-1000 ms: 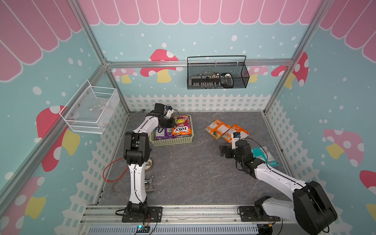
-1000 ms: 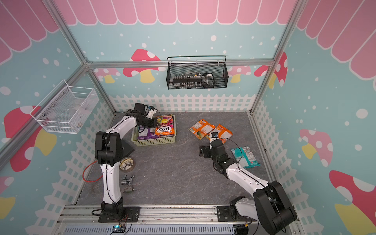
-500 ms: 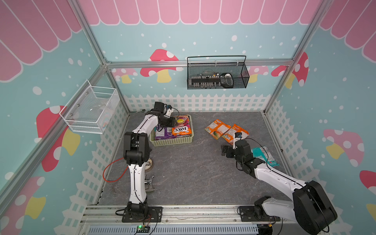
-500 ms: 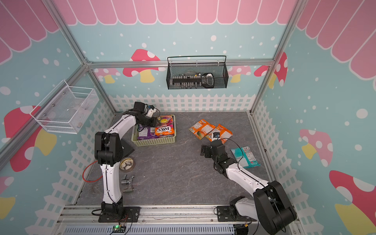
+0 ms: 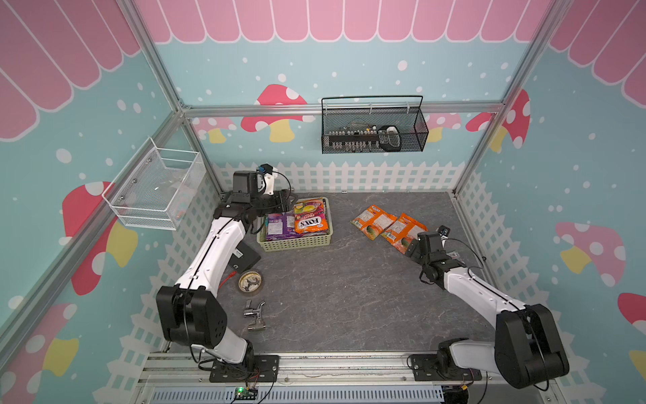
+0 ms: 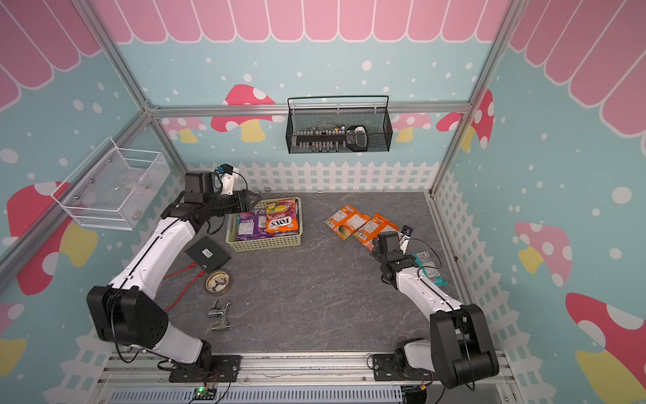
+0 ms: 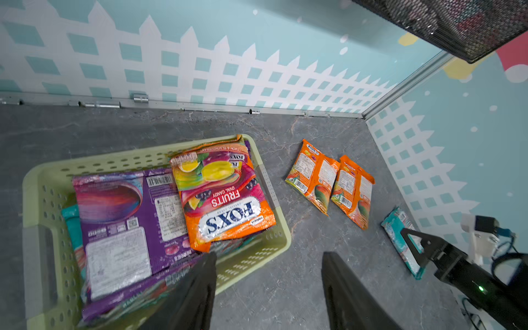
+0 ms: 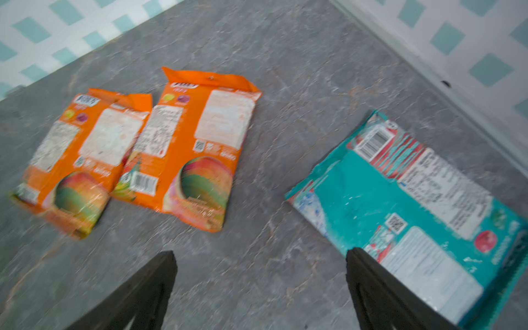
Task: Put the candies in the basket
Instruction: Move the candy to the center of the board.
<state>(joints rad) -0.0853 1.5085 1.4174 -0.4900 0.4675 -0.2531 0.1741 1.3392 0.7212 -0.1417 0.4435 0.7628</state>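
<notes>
The pale yellow-green basket [image 5: 296, 243] [image 7: 37, 183] holds a purple bag [image 5: 278, 225] [image 7: 125, 211] and an orange-red FOX'S Fruits bag [image 5: 311, 218] [image 7: 223, 197]. A teal bag [image 7: 70, 211] peeks out beneath them. My left gripper [image 5: 281, 203] [image 7: 268, 257] hovers at the basket's far left corner, open and holding nothing. Two orange bags [image 5: 373, 221] [image 5: 402, 232] [image 8: 77, 160] [image 8: 194, 148] lie flat on the floor at the right. Close to the right wall lies another teal bag [image 6: 424, 260] [image 8: 414, 200]. My right gripper [image 5: 411, 250] [image 8: 261, 257] is open over bare floor between the orange bags and that teal bag.
A black box [image 5: 244, 259], a tape roll [image 5: 250, 281], a red cable [image 5: 227, 278] and a metal fitting [image 5: 255, 314] lie at the front left. A black wire basket [image 5: 374, 133] hangs on the back wall, a white one [image 5: 157, 192] on the left wall.
My left gripper has opened and drawn back a little toward the far left corner of the basket. The right gripper has shifted slightly to the right.
</notes>
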